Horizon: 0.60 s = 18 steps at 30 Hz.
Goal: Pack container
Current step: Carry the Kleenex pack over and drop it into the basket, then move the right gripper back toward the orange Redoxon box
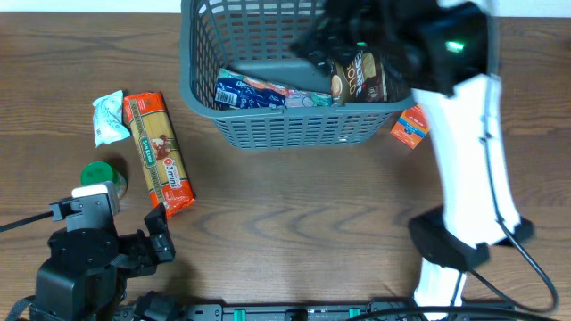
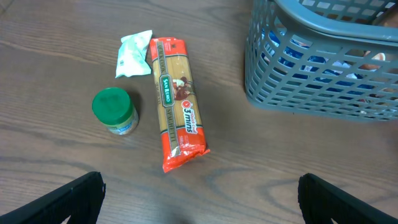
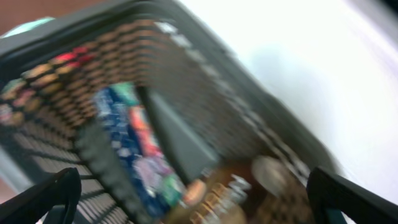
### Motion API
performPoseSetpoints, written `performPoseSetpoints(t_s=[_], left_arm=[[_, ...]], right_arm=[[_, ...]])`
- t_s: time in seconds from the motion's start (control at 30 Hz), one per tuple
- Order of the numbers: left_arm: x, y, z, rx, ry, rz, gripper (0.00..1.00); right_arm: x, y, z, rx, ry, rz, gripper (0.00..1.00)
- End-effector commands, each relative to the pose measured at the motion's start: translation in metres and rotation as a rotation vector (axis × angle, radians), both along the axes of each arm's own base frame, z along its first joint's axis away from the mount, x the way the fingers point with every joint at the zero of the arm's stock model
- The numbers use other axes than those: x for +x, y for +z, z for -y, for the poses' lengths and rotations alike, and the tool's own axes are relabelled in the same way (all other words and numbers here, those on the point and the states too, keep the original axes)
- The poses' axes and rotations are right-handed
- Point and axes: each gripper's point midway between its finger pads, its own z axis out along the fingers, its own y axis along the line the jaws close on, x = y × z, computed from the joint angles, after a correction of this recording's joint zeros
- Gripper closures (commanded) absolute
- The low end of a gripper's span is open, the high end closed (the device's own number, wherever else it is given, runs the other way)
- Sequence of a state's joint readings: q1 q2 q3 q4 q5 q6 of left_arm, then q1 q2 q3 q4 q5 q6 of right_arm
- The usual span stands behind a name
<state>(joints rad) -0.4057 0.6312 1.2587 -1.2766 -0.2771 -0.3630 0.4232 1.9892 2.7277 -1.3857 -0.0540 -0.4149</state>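
**Risks.**
- Near-left corner of the tabletop: the left gripper (image 2: 199,193) sits short of the loose goods.
- A green-lidded jar (image 1: 103,176) stands just beside the pasta packet (image 1: 159,153), with a small white sachet (image 1: 109,116) beyond them. A careless reach for the jar would likely nudge the pasta or tip the jar.
- Far edge, middle: the container (image 1: 294,129) holds a blue packet (image 1: 259,92) and a brown pouch (image 1: 357,78).
- The right gripper (image 3: 193,186) hangs over the container's right end. The wrist view is blurred, so clearance is hard to judge. A low pass could catch the lattice rim and drag the container.
- An orange packet (image 1: 410,125) lies just outside the container's right wall, beside the right arm, and could easily be swept aside.

**Jaws.**
- Left: spread wide, nothing between them, touching nothing.
- Right: wide apart and apparently empty, though the blur leaves that unsure.
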Motion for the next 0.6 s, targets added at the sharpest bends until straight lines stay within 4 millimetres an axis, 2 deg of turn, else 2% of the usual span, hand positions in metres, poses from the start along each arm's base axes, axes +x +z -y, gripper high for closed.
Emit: performPoseSetpoints(t_s=[0.0,0.07,0.1,0.2,0.5,0.57], left_arm=[[0.0,0.003,-0.004,0.009,0.021,0.009,0.02],[0.0,0.003,-0.004,0.009,0.021,0.009,0.01],[0.0,0.003,-0.004,0.009,0.021,0.009,0.01],[0.0,0.003,-0.004,0.009,0.021,0.009,0.02],[0.0,0.003,-0.004,0.009,0.021,0.009,0.01],[0.0,0.003,-0.004,0.009,0.021,0.009,0.02]], right_arm=[[-0.003,0.033,0.073,0.028,-0.299,0.063,0.01],[-0.003,0.032,0.105,0.049,-0.398,0.039,0.01],[-0.004,0.029,0.127,0.073,-0.471,0.012,0.01],[-0.007,0.017,0.171,0.107,-0.593,-0.055,0.01],[-0.009,-0.028,0.282,0.207,-0.803,-0.24,0.01],[-0.005,-0.041,0.297,0.251,-0.777,-0.284,0.03]])
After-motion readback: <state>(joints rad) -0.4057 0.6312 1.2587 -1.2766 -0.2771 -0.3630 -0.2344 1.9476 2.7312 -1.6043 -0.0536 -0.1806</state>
